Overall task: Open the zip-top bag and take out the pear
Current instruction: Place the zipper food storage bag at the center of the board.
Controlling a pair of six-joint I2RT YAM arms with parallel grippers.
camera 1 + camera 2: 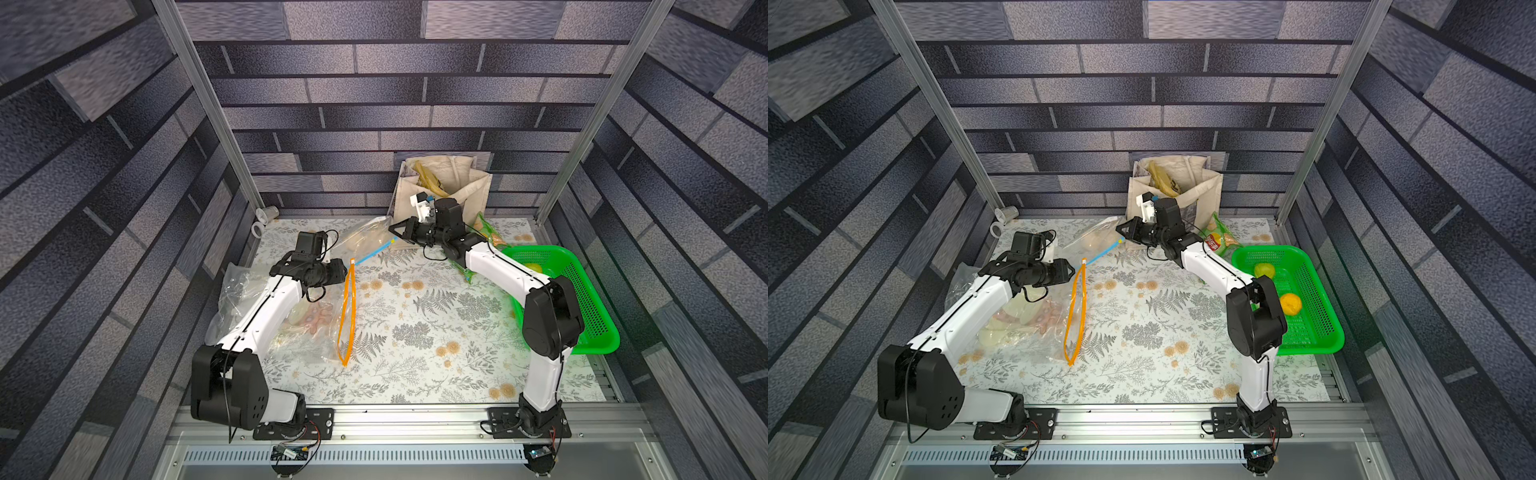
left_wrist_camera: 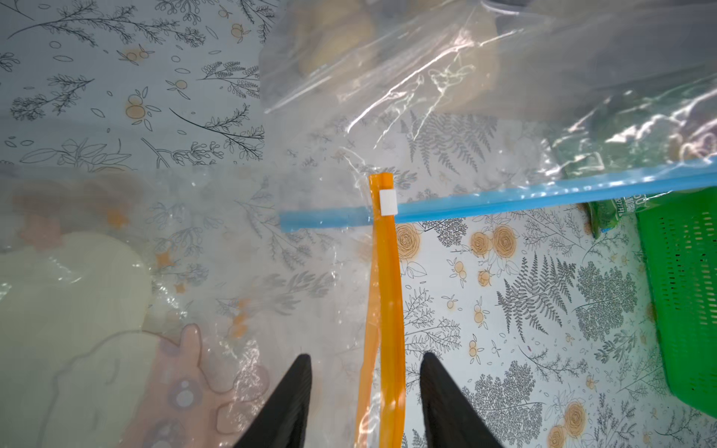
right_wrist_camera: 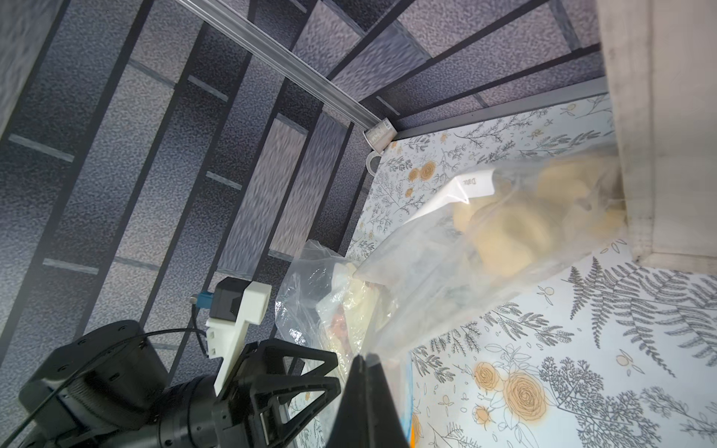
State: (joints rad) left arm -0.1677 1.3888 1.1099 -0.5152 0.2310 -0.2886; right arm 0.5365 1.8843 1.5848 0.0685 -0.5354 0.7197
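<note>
The zip-top bag [image 1: 360, 240], clear with a blue zip strip [image 1: 371, 254], lies at the back middle of the table, and blurred yellowish lumps [image 3: 504, 232] show inside it. I cannot tell which is the pear. My right gripper [image 1: 393, 229] is shut on the bag's edge at the strip's far end, with plastic pinched between the fingertips [image 3: 359, 358]. My left gripper [image 1: 344, 272] is open beside the strip's near end. In the left wrist view its fingers [image 2: 298, 372] stand apart on either side of another bag's orange zip strip [image 2: 384, 310], which carries a white slider [image 2: 388, 202].
The orange-zip bag [image 1: 316, 320] holds pale and pink shapes under my left arm, beside crumpled clear plastic [image 1: 235, 291]. A green basket [image 1: 1320, 299] at the right holds a yellow-green fruit [image 1: 1264, 270] and an orange [image 1: 1291, 303]. A canvas tote [image 1: 457, 187], a chip packet [image 1: 1219, 240] and a cup [image 1: 267, 214] stand at the back.
</note>
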